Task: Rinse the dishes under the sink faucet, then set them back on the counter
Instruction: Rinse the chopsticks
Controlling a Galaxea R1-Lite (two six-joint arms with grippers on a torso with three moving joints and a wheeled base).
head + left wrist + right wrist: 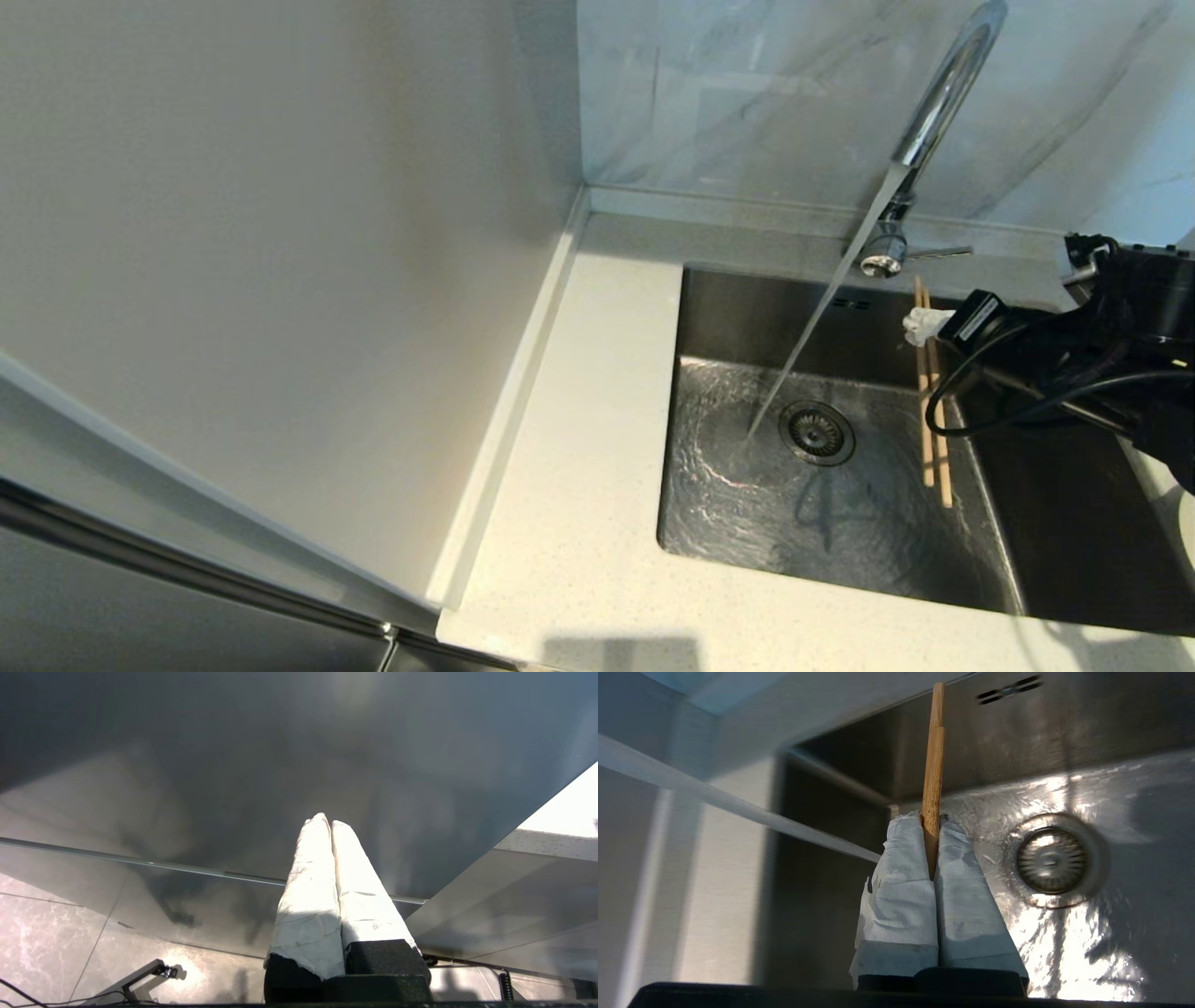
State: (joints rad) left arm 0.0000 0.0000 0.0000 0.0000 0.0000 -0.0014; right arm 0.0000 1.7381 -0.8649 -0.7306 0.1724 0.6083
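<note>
The pale speckled surface (579,523) ran along the near and left edges of the steel sink (934,569), bare of any dish where it showed; plate and bowl were out of sight. Over the basin's right side, the right hand (924,327) had its paper-wrapped fingers (901,882) clamped on a pair of light-wood chopsticks (936,439), gripped near their upper ends so the tips hung down into the sink, apparently to keep the hand itself dry. The sticks sat right of the drain strainer (818,432) and clear of the water stream (822,317), so the rinse looked not yet begun. Behind, the chrome faucet (934,103) rose against the marble wall (747,93), running slantwise into the basin. The left hand (329,826), fingers pressed together on nothing, hung parked beside a grey cabinet front (233,765), away from the sink
</note>
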